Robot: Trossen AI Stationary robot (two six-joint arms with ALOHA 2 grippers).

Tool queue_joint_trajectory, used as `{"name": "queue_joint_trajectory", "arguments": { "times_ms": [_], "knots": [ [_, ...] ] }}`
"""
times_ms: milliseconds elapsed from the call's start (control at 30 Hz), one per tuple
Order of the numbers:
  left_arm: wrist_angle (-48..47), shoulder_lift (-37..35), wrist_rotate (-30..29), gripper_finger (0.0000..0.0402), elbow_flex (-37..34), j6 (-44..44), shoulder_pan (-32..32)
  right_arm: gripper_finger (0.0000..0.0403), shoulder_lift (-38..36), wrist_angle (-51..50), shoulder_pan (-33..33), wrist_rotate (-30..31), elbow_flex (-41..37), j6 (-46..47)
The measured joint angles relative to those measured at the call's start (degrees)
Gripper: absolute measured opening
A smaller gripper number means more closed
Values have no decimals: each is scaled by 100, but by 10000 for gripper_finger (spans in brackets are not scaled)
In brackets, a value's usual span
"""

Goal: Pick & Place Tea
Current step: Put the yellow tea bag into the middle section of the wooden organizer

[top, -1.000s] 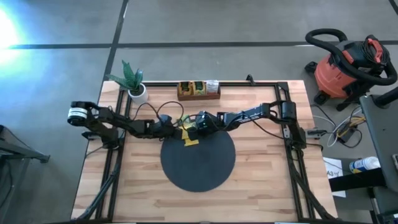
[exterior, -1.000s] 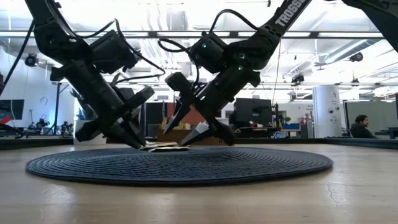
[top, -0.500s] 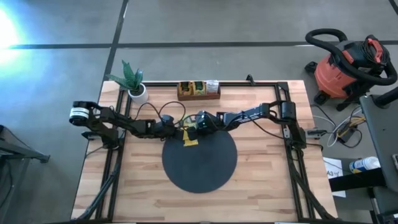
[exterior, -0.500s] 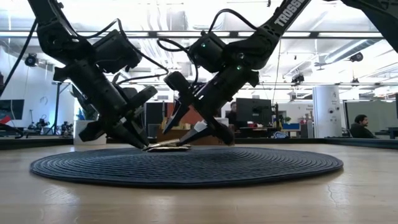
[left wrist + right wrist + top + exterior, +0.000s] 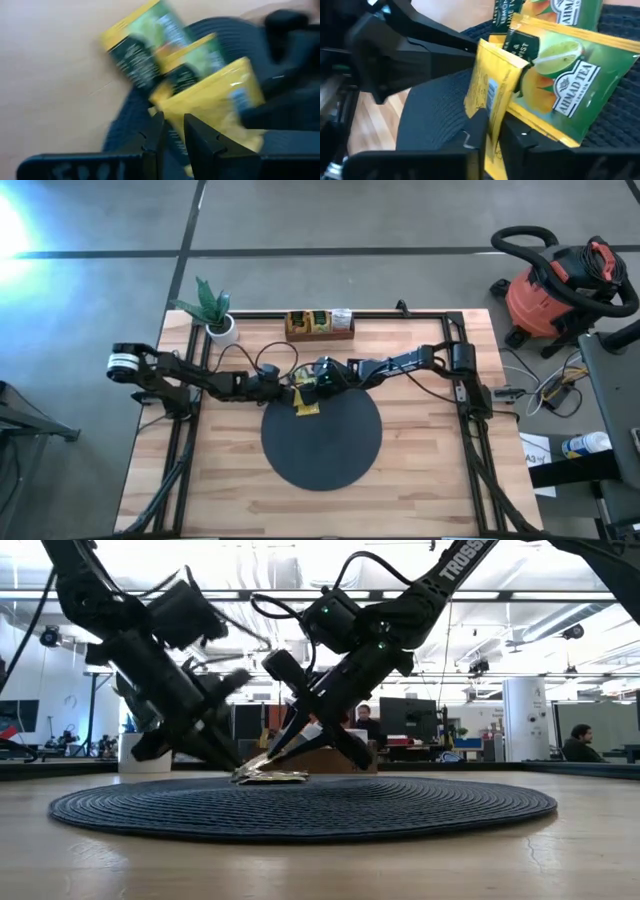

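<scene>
**Both grippers meet over tea packets at the mat's far edge**

The left gripper (image 5: pixel 283 386) and the right gripper (image 5: pixel 312 383) come together from opposite sides at the far rim of the round black mat (image 5: pixel 330 450), on the side toward the wooden tray (image 5: pixel 319 325). Both arms reach in low and slanted, so their fingertips crowd the same small spot and leave hardly any room between them.

The right wrist view shows the right gripper clenched on a yellow packet (image 5: pixel 489 102), which stands on edge between the two dark fingers (image 5: pixel 476 127). Just behind it lie green packets (image 5: pixel 570 95), overlapping one another flat on the mat. In the left wrist view the left gripper (image 5: pixel 172 131) has its fingers (image 5: pixel 156 131) close together with a narrow gap, right at the near corner of the yellow packet (image 5: pixel 210 102); whether they pinch it I cannot tell. The same view shows one green packet (image 5: pixel 142 47) hanging over the mat's edge onto bare wood.

From table height the packets form a thin, flat heap (image 5: pixel 270 776) on the mat, with both sets of fingertips down at it.

Most of the mat toward the near side is open, and the wooden table (image 5: pixel 240 500) lies bare around it. A potted plant (image 5: pixel 215 312) stands at the far left corner, well apart from the grippers. Black frame rails run along both table sides. A red shop vacuum (image 5: pixel 556 295) sits on the floor beyond the right edge.
</scene>
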Motion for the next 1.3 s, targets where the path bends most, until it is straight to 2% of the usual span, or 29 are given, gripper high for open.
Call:
{"name": "queue_joint_trajectory", "arguments": {
  "times_ms": [100, 300, 367, 433, 500, 567, 733, 867, 1000, 1167, 1300],
  "knots": [
    [-2, -473, 35, 68, 0, 363, 0, 15, -85, -3, -4, -32, 0, -70],
    [-374, -1767, 20, 68, 0, 928, -15, 14, -538, -3, -6, -90, -55, -297],
    [-635, -2186, 19, 68, 0, 866, -20, 14, -811, -8, 29, 67, -107, -560],
    [-913, -2582, 17, 68, -2, 394, -14, 14, -1156, -64, 145, 564, -150, -1178],
    [-1067, -2964, -35, 68, -11, -57, -10, 14, -1526, -315, 338, 1284, -153, -1981],
    [-1090, -3307, -70, 68, -11, -324, -8, 14, -1832, -604, 619, 2222, -153, -3160],
    [-821, -3976, -80, 68, -12, -755, 49, 14, -2294, -728, 1426, 4578, -157, -7282],
    [-279, -4138, 52, 68, -9, -1226, 174, 13, -2313, -155, 1763, 5790, -160, -10014],
    [219, -4071, 778, 68, -4, -1768, 417, 13, -2297, 788, 1865, 5959, -159, -11844],
    [920, -3890, 2351, 68, -7, -2088, 665, 13, -2316, 1605, 1951, 5724, -98, -13254],
    [1072, -3862, 2499, 68, -5, -2548, 904, 13, -2325, 1688, 1948, 5636, 23, -13771]
  ]
}}
